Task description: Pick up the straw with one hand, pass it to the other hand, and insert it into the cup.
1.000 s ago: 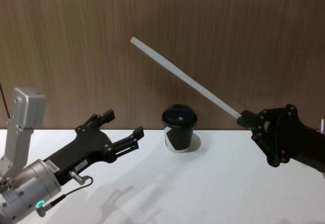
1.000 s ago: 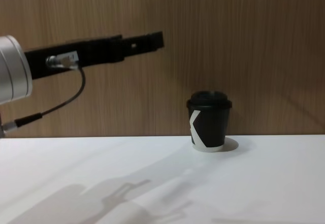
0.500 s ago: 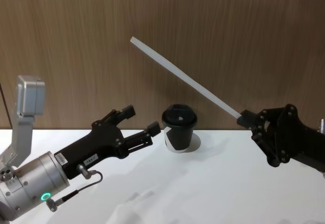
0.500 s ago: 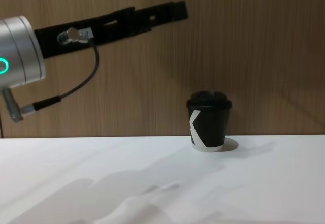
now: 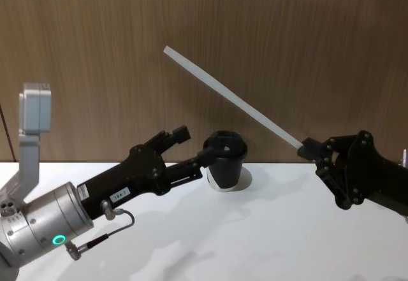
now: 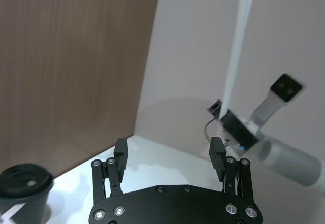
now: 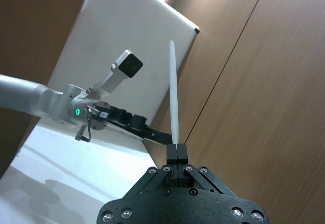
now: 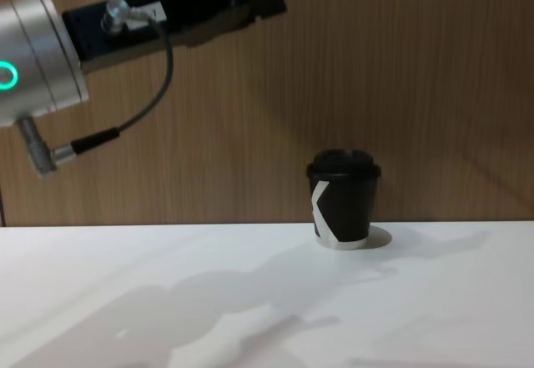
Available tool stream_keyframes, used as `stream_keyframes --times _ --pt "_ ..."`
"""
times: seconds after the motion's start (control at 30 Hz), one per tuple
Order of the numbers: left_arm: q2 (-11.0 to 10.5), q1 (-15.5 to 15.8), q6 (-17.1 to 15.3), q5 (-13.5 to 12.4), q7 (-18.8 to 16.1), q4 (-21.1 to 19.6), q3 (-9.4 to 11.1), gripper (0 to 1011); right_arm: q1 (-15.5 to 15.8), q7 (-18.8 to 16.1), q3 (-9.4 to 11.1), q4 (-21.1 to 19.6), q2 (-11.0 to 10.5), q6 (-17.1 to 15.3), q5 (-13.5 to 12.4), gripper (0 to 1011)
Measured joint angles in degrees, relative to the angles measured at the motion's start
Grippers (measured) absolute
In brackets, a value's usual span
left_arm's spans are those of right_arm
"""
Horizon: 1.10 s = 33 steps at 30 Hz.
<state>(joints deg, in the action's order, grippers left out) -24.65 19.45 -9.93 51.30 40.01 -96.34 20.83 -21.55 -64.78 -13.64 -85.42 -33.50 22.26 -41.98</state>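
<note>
Two grippers: your right gripper (image 5: pixel 308 147) clamps the straw's (image 5: pixel 229 96) lower end, leaving its length free beyond the fingertips for your left gripper (image 5: pixel 196 145), fingers spread, raised near the cup (image 5: pixel 226 168).

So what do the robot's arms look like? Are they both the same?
Pretty much. The left gripper is black with two thin jaws, a small white label, a fat silver wrist with a glowing green ring, and a dark cable. The right gripper is black too, with little silver screws.
</note>
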Motion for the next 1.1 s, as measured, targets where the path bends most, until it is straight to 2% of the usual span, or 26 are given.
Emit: stream_keyframes --times 0.53,1.1 --pt "0.9 2.8 -1.2 6.4 5.0 0.8 -0.5 1003 0.0 0.0 0.0 0.0 0.0 0.0 0.0 2" --pt "2.1 5.6 -1.9 9.1 6.5 0.9 0.8 1002 0.0 0.0 0.0 0.0 0.0 0.0 0.0 2"
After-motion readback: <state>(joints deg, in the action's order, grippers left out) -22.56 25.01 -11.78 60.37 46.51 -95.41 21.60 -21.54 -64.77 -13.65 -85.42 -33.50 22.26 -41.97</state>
